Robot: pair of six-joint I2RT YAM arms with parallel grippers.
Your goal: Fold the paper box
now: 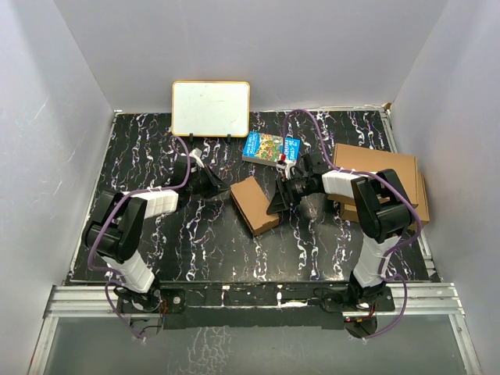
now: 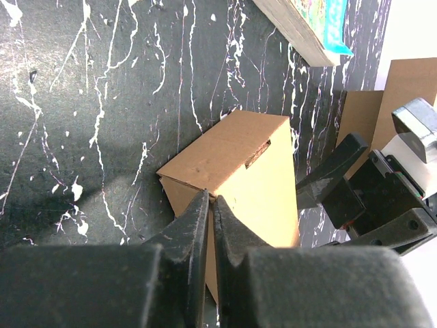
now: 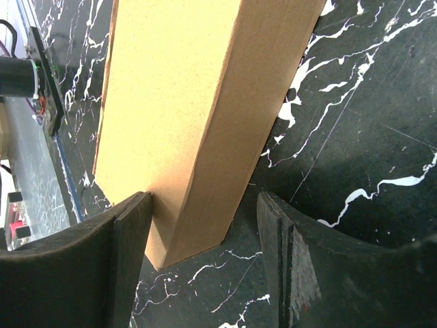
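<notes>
The paper box (image 1: 255, 205) is a small brown cardboard box, folded up and lying on the black marbled table (image 1: 203, 250) between my two arms. In the left wrist view the paper box (image 2: 239, 157) shows a slot in its top edge. My left gripper (image 2: 210, 201) is shut, its tips pressed together at the box's near corner with nothing seen between them. My right gripper (image 3: 203, 198) is open around the other end of the paper box (image 3: 171, 102). Its left finger (image 3: 130, 232) rests against the wide face. The right finger (image 3: 280, 239) stands apart from the narrow side.
A white board (image 1: 211, 108) stands at the back. A colourful printed book (image 1: 271, 148) lies behind the paper box. Larger brown cardboard boxes (image 1: 379, 168) are stacked at the right, under the right arm. White walls close in the table.
</notes>
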